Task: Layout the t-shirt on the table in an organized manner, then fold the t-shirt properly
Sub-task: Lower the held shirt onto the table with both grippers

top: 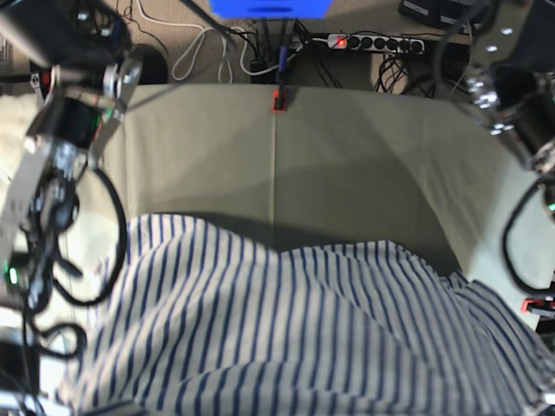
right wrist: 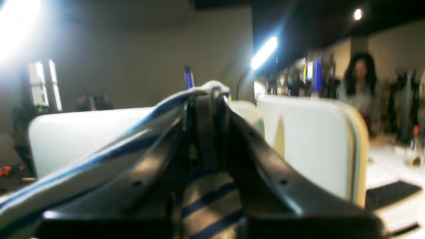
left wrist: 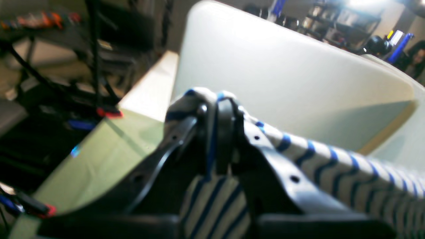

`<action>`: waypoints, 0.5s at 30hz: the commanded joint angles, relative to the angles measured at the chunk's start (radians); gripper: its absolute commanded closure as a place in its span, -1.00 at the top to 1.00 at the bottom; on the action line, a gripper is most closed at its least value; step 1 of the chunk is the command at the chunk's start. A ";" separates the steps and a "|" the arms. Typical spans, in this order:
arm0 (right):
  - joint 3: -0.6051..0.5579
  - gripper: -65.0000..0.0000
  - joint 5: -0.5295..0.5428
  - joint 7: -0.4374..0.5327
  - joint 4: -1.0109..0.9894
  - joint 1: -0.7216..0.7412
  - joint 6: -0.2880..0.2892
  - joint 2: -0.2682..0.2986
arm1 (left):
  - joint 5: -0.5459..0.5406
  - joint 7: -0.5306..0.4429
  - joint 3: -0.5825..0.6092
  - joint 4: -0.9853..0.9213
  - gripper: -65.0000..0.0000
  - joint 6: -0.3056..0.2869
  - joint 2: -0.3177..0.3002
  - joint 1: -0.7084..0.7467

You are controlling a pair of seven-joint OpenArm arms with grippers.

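No brand, label or writing can be read anywhere in these views. The left gripper (left wrist: 217, 106) is clenched on a bunched fold of the soft white t-shirt with thin blue stripes (left wrist: 348, 166), cloth poking out above its black fingertips and trailing off toward the right edge of the wrist view. The right gripper (right wrist: 207, 96) is likewise clamped tight on a pinch of that striped shirt, a taut edge running down to the lower left.

In the base view the shirt (top: 286, 338) hangs spread between the two arms over the near half of the large pale grey-green cloth-covered table (top: 347, 173). The far half lies bare up to a red clamp (top: 279, 100) at its far edge, with another red clamp (top: 536, 305) at the right edge.
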 commanded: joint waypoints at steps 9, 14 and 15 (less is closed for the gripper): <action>0.001 -1.00 0.004 0.027 -0.597 0.322 -0.006 0.081 | 0.150 -0.198 0.125 -0.514 -0.98 0.001 0.064 -0.260; 0.001 -1.00 0.003 0.031 -0.849 0.463 -0.006 0.096 | 0.150 -0.468 0.298 -0.921 -0.98 0.001 0.050 -0.428; 0.001 -1.00 0.003 0.027 -0.870 0.479 -0.006 0.104 | 0.150 -0.505 0.335 -0.971 -0.94 0.001 0.049 -0.465</action>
